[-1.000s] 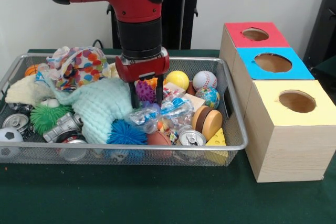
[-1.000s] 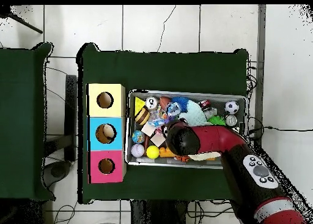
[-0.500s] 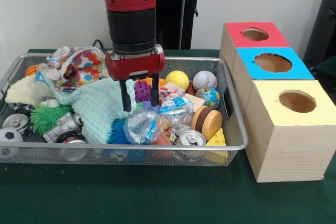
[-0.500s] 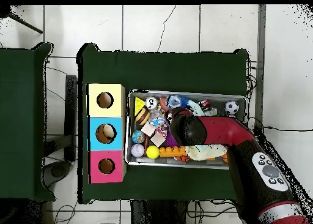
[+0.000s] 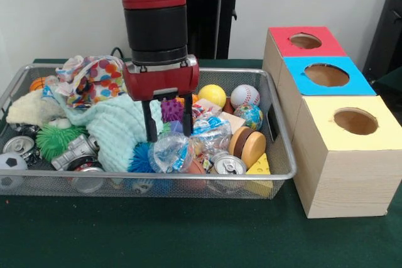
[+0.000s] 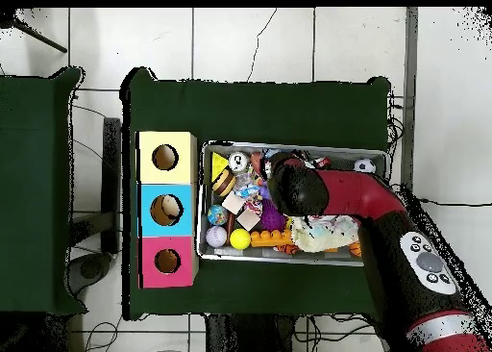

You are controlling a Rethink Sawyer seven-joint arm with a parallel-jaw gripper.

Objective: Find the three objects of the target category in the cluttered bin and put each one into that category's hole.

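My hand (image 5: 168,123) hangs in the middle of the front view, over the centre of the wire mesh bin (image 5: 284,155) on the green desk (image 5: 188,236). Its two black fingers (image 5: 151,123) are spread apart and point straight down, with nothing pinched between them. A purple spiky ball (image 5: 171,110) shows in the gap between them, just behind. The tip of the finger at the left of the view sits against the pale mint knitted cloth (image 5: 116,127); the tip of the finger at the right of the view is at the crinkled clear plastic bag (image 5: 188,145), which lies in front of and below my hand. A blue spiky ball (image 5: 139,158) lies at the lower edge of the cloth. To the right in the bin are a yellow ball (image 5: 212,95), a baseball (image 5: 244,96) and a small globe ball (image 5: 251,116). At the right of the frame stand three wooden boxes with round holes: red-topped (image 5: 304,41), blue-topped (image 5: 326,75), and yellow-topped (image 5: 355,121).
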